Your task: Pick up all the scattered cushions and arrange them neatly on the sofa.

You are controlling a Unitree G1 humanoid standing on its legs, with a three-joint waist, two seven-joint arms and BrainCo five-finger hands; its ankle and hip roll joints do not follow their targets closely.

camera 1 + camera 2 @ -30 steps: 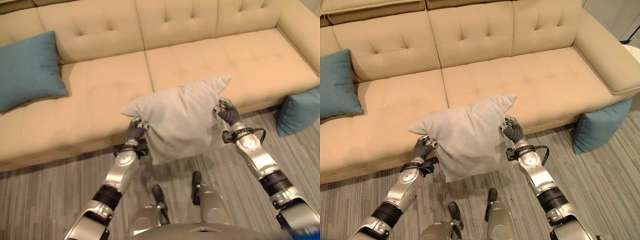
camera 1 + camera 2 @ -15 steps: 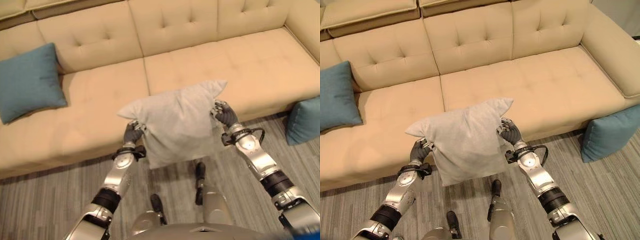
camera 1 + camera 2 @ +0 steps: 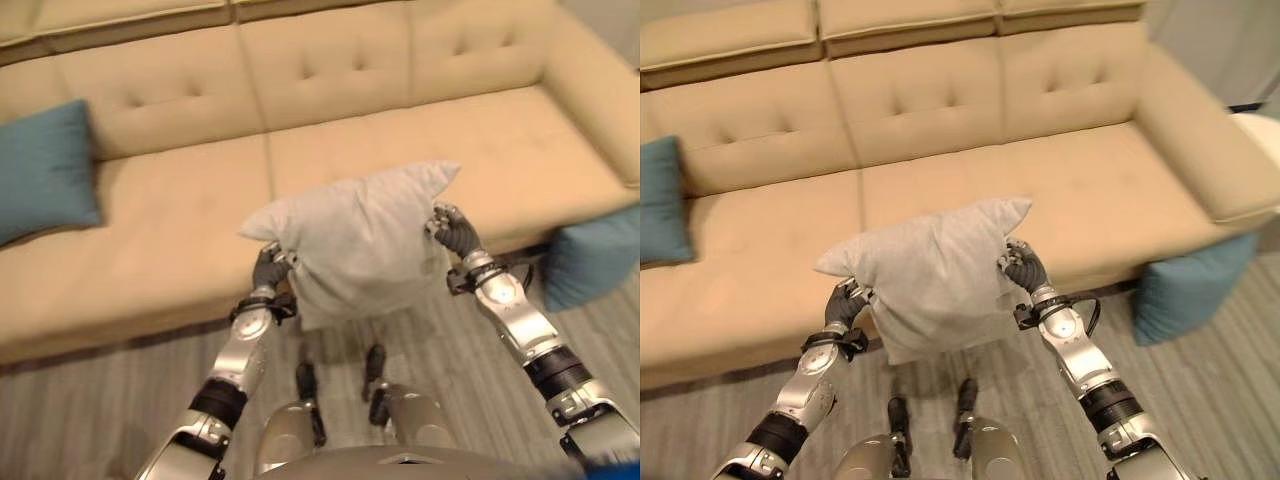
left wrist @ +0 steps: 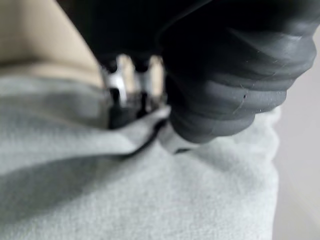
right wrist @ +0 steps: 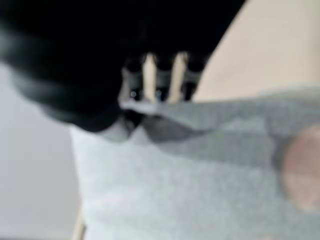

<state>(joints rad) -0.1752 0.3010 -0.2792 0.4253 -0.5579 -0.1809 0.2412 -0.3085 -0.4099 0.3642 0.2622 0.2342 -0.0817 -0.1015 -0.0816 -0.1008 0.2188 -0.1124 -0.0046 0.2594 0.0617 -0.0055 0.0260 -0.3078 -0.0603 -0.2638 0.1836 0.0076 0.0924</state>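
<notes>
Tan tufted sofa [image 3: 940,190], grey plank floor [image 3: 1220,400] | left hand [image 3: 268,268], right hand [image 3: 455,232] pinching soft grey cushion [image 3: 362,240], held over seat front | teal cushion [image 3: 45,170] on seat, another [image 3: 1185,290] on floor.

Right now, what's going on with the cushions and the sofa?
The robot holds a light grey fabric cushion in the air in front of the beige tufted sofa, over the front edge of the seat. The left robot hand pinches one side edge and the right robot hand the other. A teal cushion already lies at the sofa's left end. Another teal cushion sits on the floor against the sofa's right end, not yet picked up.
</notes>
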